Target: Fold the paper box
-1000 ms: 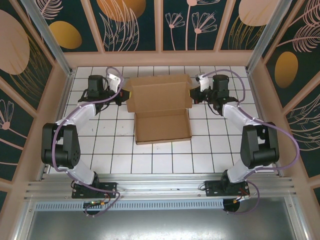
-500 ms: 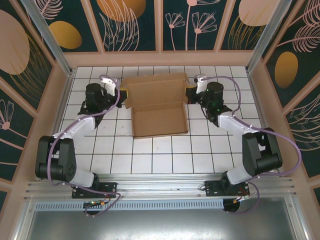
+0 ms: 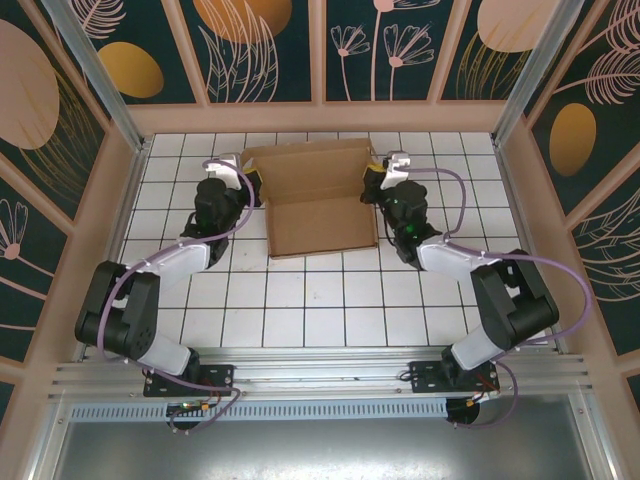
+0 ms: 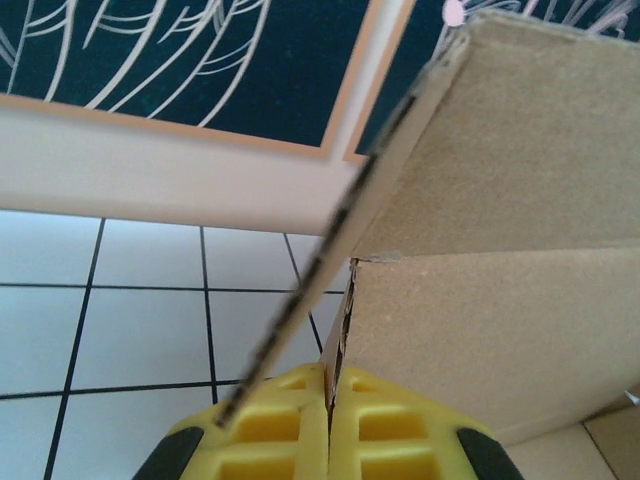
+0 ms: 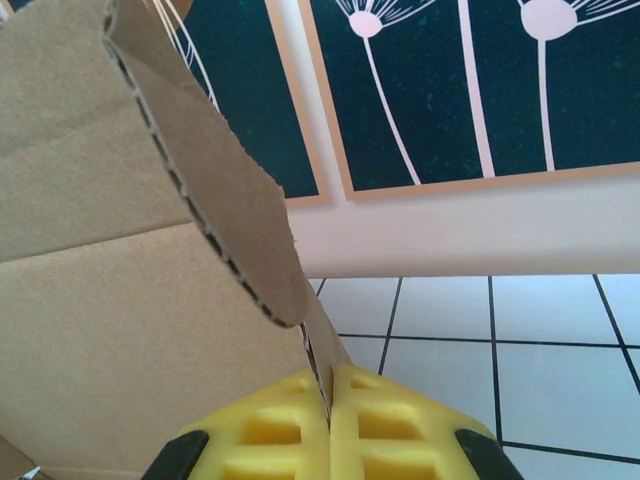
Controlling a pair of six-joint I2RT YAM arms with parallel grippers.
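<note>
Left claw (image 4: 328, 400) clamped tight on thin cardboard edge at left side of paper box (image 3: 318, 205). Right claw (image 5: 328, 398) likewise clamped on right side edge. Box spans gap between both claws, over white tiled table (image 3: 300, 300).

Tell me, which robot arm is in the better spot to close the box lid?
Neither, I think. The left gripper is shut on the paper box at its left side, the right gripper at its right side, at matching spots. Both would likely tip the lid forward together.
</note>
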